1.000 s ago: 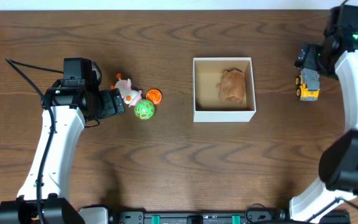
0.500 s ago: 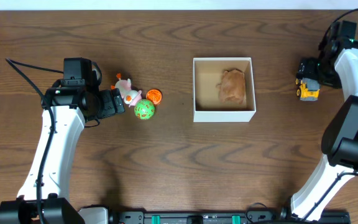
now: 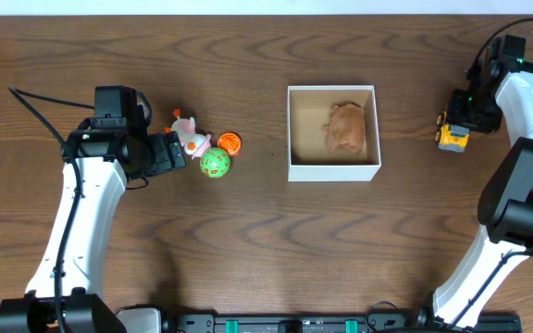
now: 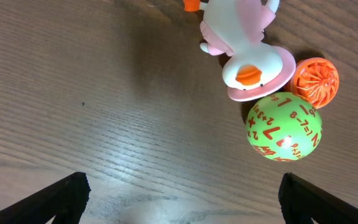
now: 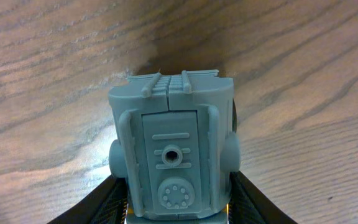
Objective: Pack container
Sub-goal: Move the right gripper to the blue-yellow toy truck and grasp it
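Observation:
The container (image 3: pixel 332 171), a white-walled square box with a brown inside, stands at mid-table and holds a tan soft toy (image 3: pixel 347 128). To its right, my right gripper (image 3: pixel 462 113) is closed on a yellow and grey toy truck (image 3: pixel 452 139). In the right wrist view the truck's grey block (image 5: pixel 173 155) fills the gap, and both fingers (image 5: pixel 104 200) press its sides. My left gripper (image 3: pixel 175 153) is open, just left of a white and pink duck (image 3: pixel 190 136), a green number ball (image 3: pixel 216 163) and an orange ball (image 3: pixel 229 142). The left wrist view shows the duck (image 4: pixel 247 62) beyond its open tips (image 4: pixel 182 190).
A black cable (image 3: pixel 35 116) trails across the table at the far left. The duck, the green ball (image 4: pixel 283 127) and the orange ball (image 4: pixel 316 81) touch one another in a tight cluster.
My right gripper came down over the toy truck and closed on its sides; the truck has shifted slightly left and toward the front. The left arm has not moved.

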Controlling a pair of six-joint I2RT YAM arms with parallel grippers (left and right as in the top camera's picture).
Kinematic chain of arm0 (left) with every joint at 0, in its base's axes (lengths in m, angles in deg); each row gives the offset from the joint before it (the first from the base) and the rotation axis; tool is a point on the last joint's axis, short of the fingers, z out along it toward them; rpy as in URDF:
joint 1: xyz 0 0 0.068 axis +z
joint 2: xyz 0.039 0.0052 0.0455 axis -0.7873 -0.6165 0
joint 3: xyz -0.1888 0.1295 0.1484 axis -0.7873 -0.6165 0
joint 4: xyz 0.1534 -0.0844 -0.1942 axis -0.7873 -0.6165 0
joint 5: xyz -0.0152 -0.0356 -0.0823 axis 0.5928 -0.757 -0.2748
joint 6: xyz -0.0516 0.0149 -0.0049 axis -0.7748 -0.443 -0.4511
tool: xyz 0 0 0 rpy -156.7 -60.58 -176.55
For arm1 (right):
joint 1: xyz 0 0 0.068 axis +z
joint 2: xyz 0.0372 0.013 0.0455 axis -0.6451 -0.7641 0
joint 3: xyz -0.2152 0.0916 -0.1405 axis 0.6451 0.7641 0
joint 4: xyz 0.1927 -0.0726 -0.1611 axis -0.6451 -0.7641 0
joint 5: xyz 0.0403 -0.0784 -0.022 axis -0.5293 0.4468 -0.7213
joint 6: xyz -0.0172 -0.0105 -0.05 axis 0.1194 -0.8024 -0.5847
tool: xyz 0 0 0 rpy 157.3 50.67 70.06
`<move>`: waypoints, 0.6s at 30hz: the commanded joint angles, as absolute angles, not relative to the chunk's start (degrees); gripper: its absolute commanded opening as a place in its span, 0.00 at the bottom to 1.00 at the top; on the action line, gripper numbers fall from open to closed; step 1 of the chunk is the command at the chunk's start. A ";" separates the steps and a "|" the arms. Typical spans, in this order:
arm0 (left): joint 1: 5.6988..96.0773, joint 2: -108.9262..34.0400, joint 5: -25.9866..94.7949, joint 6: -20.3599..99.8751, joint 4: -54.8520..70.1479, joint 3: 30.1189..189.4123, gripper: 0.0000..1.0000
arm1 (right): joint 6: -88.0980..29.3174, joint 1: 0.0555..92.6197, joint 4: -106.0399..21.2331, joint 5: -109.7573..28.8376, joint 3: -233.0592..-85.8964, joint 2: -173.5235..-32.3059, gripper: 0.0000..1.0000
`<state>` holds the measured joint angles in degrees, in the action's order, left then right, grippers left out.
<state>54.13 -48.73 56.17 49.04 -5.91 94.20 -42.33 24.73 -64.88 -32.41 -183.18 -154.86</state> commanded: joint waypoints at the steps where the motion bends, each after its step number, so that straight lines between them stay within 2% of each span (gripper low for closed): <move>1: 54.40 -48.91 56.02 49.82 -6.09 94.95 0.98 | -40.52 24.71 -65.98 -33.37 -183.05 -153.24 0.40; 5: 54.40 -48.91 56.02 49.82 -6.09 94.95 0.98 | -40.58 26.15 -66.00 -33.32 -183.05 -148.63 0.42; 11: 54.40 -48.91 56.02 49.82 -6.09 94.95 0.98 | -40.82 30.46 -65.93 -36.14 -183.05 -139.71 0.35; 15: 54.40 -48.91 56.02 49.82 -6.11 94.95 0.98 | -44.25 36.86 -66.02 -40.03 -183.05 -132.45 0.34; 18: 54.40 -48.91 56.02 49.82 -6.09 94.95 0.98 | -51.31 44.32 -65.95 -41.28 -183.05 -127.54 0.33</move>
<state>54.13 -48.73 56.17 49.04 -5.89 94.20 -44.56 38.74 -65.84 -37.50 -182.92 -131.54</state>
